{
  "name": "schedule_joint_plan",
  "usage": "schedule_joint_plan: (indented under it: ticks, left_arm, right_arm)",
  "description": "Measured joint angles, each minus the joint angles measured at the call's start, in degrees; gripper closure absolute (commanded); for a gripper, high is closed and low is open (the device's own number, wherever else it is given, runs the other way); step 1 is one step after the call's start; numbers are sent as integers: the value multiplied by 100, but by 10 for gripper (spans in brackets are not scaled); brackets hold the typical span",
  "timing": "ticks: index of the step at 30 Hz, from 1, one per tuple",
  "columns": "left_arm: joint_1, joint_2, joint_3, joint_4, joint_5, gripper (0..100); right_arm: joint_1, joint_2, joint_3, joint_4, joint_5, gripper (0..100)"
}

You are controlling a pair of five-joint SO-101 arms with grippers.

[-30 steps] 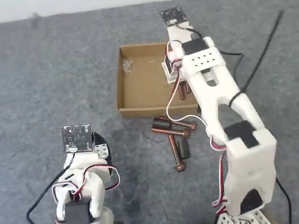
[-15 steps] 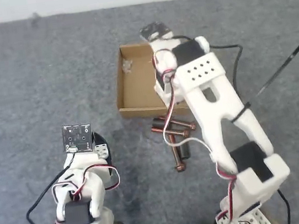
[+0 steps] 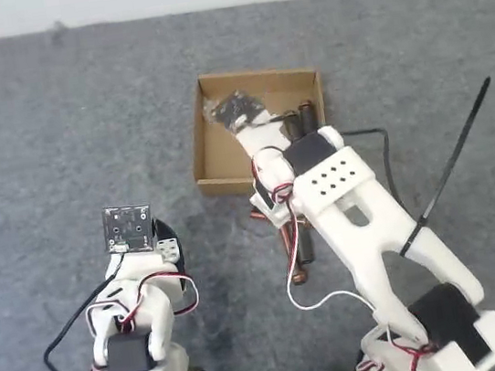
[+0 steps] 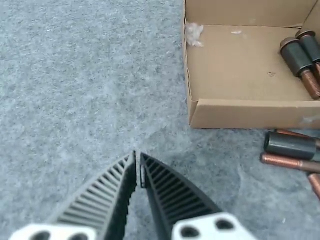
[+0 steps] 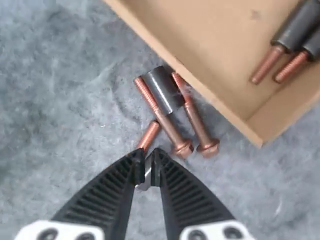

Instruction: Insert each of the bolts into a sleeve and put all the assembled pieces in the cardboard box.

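While the left arm sits low at the near left of the grey felt-covered table (image 3: 53,111), its black ribbed left gripper (image 4: 138,161) hangs over bare felt with the jaws pressed together on nothing, apart from the shallow brown cardboard box (image 4: 250,114). That box stands toward the middle, open-topped. Against its right wall lie two assembled pieces (image 4: 299,59), copper-coloured bolts pushed through dark cylindrical sleeves, side by side. Just outside the box's near wall, three loose copper-coloured bolts (image 5: 164,116) and two loose dark grey sleeves (image 5: 161,89) lie on the felt. One sleeve rests between two of the bolts and against them, though whether one runs through it I cannot tell. Farther right, the white right arm stretches over this cluster. Its right gripper (image 5: 148,156) is likewise closed and empty, its tips just short of the end of the third bolt (image 5: 149,134).
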Motion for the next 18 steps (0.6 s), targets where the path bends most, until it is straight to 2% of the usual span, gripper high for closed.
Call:
schedule_joint_plan:
  ticks: [4,9,14,18]
  left_arm:
    - [0,0,0,0,0,988]
    - [0,0,0,0,-9,988]
    - [0,0,0,0,-9,988]
    - [0,0,0,0,-9,988]
  right_arm:
    - [0,53,35,-352,598,978]
    - [0,580,35,-642,967,860]
    - [9,1011,35,-862,1073,892]
    - [9,1266,35,-1029,1336,877]
